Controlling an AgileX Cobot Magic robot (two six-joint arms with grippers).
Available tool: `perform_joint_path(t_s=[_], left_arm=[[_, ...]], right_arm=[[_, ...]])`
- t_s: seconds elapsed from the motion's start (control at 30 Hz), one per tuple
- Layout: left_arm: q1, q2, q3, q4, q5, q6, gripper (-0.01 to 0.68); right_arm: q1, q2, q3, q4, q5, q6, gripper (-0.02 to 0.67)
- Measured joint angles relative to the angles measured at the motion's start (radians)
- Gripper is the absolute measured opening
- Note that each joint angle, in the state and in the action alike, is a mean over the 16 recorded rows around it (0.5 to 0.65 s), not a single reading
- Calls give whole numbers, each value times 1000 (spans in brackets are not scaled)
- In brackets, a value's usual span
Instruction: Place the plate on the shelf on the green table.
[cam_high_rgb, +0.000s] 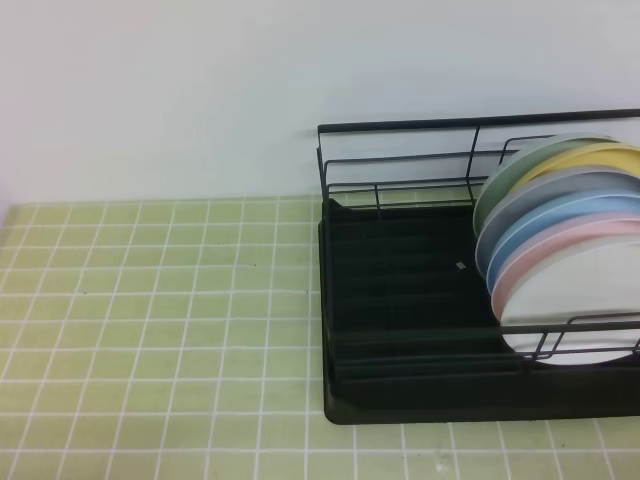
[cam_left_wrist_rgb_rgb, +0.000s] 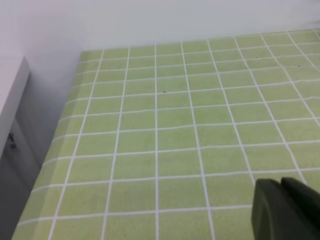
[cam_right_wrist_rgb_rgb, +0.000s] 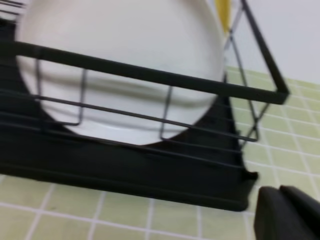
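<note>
Your plain round white plate (cam_high_rgb: 575, 310) stands upright at the black wire shelf's (cam_high_rgb: 400, 300) four o'clock, propped by rails; both arms' fingers (cam_right_wrist_rgb_rgb: 287, 215) are closed, empty.

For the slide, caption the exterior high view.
White plate fronts a row of coloured plates in the black wire rack on green tiles.

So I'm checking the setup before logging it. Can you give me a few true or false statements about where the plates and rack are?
1. The plate stands on edge in the shelf, frontmost of the row. True.
2. The shelf sits at the left end of the green table. False: in the exterior high view it is at the right.
3. A pale pink plate stands right behind the plate. True.
4. The right tool grips the plate. False: it is shut, empty, in front of the shelf.
5. The plates lie flat in a stack. False: they stand tilted on edge.
</note>
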Motion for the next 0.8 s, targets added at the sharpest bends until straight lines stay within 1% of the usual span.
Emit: perform_joint_path(t_s=[0.3,0.8], left_arm=[[-13,0,0,0,0,0,-2],[-16,0,0,0,1,0,-2]], right_arm=[[-42,0,0,1,1,0,0],[-44,0,0,2,1,0,0]])
